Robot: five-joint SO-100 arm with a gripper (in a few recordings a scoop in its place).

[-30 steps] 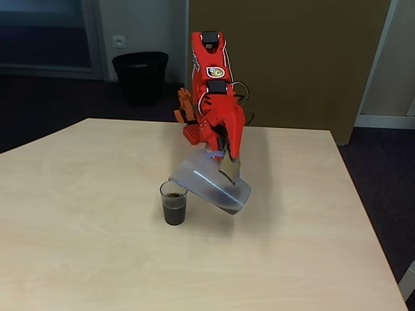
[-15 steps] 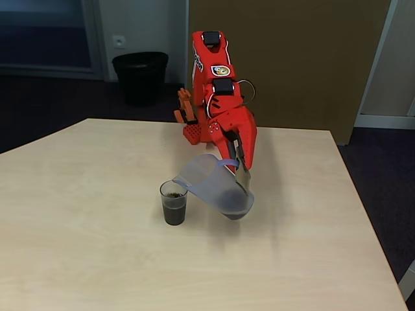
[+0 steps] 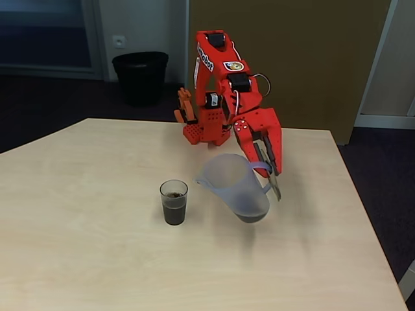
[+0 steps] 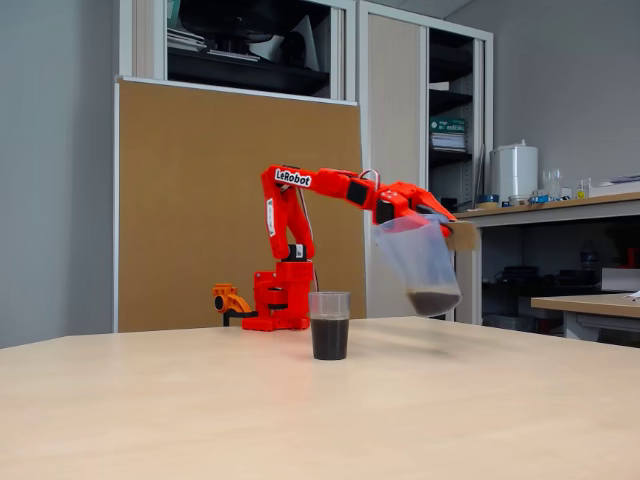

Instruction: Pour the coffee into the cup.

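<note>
Fixed views both show the red arm's jaws pinching the flat handle of a translucent pitcher (image 3: 237,184), on the pitcher's right side as one fixed view frames it. Gripper (image 3: 271,173) points mostly sideways. Pitcher hangs in the air, clear of the bench (image 3: 84,246), tilted slightly with its spout toward the cup. A small pool of dark liquid sits in the pitcher's bottom (image 4: 433,301).

Cup (image 3: 174,202) stands upright on the bench, just left of the pitcher in a fixed view, not touching it. Coffee (image 4: 329,338) fills roughly the lower half of the cup, dark brown to black through the clear plastic.

Arm base (image 4: 281,300) is clamped at the bench's far edge, behind the cup. Black waste bin (image 3: 140,76) on the floor beyond the bench. Brown board (image 4: 230,200) behind the arm.
</note>
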